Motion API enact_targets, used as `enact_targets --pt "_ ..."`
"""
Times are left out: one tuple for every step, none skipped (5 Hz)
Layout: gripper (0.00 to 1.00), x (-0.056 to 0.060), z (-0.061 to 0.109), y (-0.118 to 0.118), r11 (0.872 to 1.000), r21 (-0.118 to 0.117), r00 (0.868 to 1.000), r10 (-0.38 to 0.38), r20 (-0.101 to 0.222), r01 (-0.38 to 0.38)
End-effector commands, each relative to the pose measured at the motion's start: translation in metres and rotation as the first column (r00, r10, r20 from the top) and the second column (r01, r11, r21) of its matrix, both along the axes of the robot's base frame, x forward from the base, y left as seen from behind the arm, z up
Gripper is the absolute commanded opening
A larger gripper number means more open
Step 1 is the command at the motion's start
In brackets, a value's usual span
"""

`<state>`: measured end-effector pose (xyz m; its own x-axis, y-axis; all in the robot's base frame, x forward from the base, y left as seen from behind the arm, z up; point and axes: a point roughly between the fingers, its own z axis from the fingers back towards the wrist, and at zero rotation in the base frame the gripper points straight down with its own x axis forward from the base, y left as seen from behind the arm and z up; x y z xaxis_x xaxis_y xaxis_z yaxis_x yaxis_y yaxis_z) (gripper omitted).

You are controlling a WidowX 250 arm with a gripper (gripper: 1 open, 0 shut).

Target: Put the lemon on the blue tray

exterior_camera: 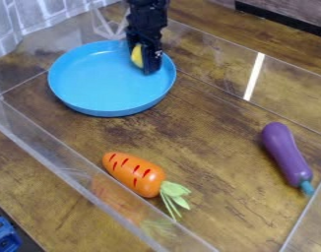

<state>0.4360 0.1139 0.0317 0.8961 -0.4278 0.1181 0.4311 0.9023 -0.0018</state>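
The blue tray (97, 84) lies at the upper left of the wooden table, round and shallow with a raised rim. My black gripper (148, 54) points straight down over the tray's far right rim. It is shut on the lemon (137, 54), of which only a small yellow patch shows at the left of the fingers. Whether the lemon touches the tray is hard to tell.
An orange carrot (134, 172) with green leaves lies near the front centre. A purple eggplant (287, 152) rests at the right. Clear plastic walls (58, 157) fence the work area along the front and left.
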Motion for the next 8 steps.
enact_targets --pt "0.00 -0.001 0.043 0.019 0.999 0.029 0.996 0.042 0.080 -0.044" --pt "0.00 -0.019 0.047 0.036 0.997 0.034 0.996 0.065 0.060 -0.068" --pt "0.00 -0.038 0.051 0.055 0.996 0.033 0.995 0.081 0.050 -0.082" --pt "1.00 -0.040 0.058 0.054 0.999 0.032 0.998 0.033 0.046 -0.034" --pt "0.00 -0.042 0.067 0.053 0.999 0.031 0.999 -0.018 0.044 0.017" --pt "0.00 -0.043 0.074 0.051 0.997 0.032 0.997 -0.071 0.042 0.069" --pt "0.00 -0.045 0.052 0.050 0.996 0.032 0.995 -0.086 0.040 0.085" --pt "0.00 -0.048 0.031 0.049 0.994 0.038 0.994 -0.100 0.040 0.099"
